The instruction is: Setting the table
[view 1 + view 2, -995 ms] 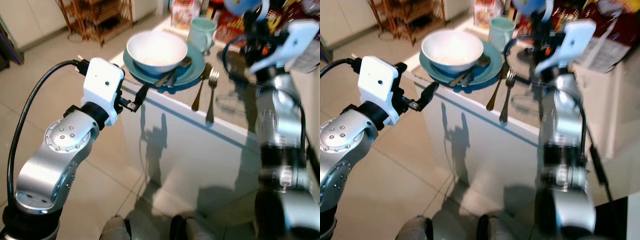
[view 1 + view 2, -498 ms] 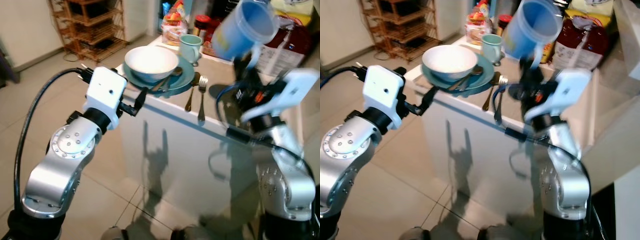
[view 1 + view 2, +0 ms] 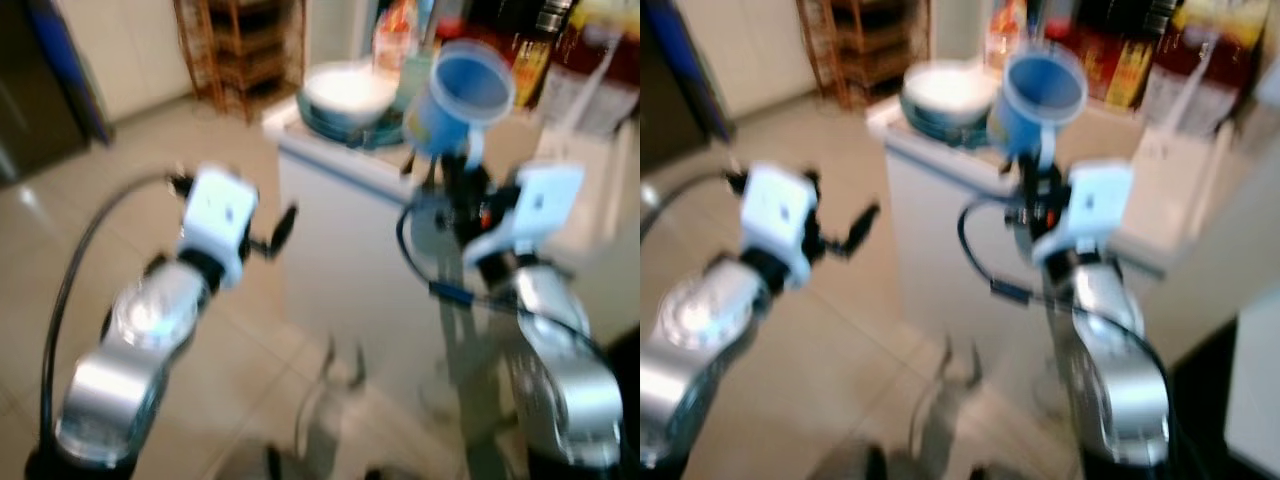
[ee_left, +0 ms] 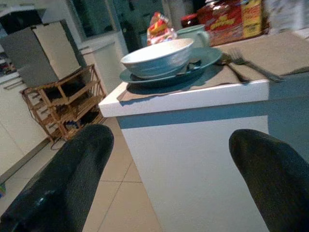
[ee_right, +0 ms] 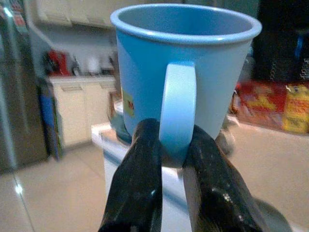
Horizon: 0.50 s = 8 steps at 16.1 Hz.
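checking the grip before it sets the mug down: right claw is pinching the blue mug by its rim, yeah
Not by the rim. The right claw pinches the blue mug by its handle, one finger on each side of the loop, as the right wrist view shows. The mug is upright.

The near corner of the white table point(image 4: 193, 96) is pretty packed: a white bowl point(image 4: 157, 57) sitting on a teal plate point(image 4: 193, 65), a fork point(image 4: 251, 65) lying just beside it, a pale green mug point(image 4: 195, 34) behind. Red and yellow packets point(image 4: 229, 21) are crowding the back edge. The floor point(image 4: 120, 193) in front is looking open, though the head views are blurry.
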Available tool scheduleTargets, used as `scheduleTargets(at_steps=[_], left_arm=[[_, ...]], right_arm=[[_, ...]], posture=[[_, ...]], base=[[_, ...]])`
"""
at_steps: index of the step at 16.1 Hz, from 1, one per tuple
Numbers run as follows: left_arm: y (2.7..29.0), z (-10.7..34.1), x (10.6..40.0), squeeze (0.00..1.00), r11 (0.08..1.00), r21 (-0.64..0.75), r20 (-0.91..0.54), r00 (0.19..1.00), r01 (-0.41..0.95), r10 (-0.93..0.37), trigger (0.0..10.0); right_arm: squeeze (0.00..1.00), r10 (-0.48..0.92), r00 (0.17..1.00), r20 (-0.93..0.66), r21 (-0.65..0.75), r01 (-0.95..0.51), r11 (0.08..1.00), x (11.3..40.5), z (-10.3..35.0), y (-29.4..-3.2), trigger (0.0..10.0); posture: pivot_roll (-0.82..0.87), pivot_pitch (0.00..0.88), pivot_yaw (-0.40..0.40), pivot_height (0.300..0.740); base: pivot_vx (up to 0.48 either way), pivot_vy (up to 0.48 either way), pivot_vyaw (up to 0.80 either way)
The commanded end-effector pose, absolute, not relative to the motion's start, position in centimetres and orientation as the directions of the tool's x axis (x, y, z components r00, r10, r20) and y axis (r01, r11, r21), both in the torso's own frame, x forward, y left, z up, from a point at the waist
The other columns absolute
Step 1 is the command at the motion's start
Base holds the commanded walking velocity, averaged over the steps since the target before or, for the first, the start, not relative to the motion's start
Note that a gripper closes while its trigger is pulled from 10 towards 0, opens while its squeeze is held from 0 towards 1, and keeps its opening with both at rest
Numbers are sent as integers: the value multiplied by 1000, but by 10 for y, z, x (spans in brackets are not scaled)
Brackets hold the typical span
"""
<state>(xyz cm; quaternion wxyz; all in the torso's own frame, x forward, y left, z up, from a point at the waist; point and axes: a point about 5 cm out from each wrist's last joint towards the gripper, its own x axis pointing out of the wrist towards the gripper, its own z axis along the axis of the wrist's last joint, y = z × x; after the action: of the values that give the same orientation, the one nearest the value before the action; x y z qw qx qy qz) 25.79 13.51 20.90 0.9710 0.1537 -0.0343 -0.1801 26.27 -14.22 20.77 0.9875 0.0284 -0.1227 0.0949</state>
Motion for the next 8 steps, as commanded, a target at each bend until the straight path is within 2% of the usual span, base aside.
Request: scheduleTargets(at_steps=[1,3,4,8], left_arm=[[136,210,257,0,891,318,29,936,324,-351,10000],[138,206,255,0,910,280,30,944,307,-328,10000],[140,202,255,0,923,250,21,951,293,-308,10000],[143,189,257,0,930,280,0,969,238,-248,10000]], right_arm=[[0,167,957,239,33,-180,983,260,207,-145,10000],[0,162,966,202,39,-173,984,260,200,-146,10000],[0,157,972,177,50,-168,985,260,194,-145,10000],[0,132,981,143,46,-140,989,262,186,-147,10000]], posture=[[-7,40,-45,740],[-6,41,-48,740],[-8,41,-49,740],[-18,43,-41,740]], base=[[-300,0,0],[-127,0,0],[0,0,-450],[0,0,-800]])
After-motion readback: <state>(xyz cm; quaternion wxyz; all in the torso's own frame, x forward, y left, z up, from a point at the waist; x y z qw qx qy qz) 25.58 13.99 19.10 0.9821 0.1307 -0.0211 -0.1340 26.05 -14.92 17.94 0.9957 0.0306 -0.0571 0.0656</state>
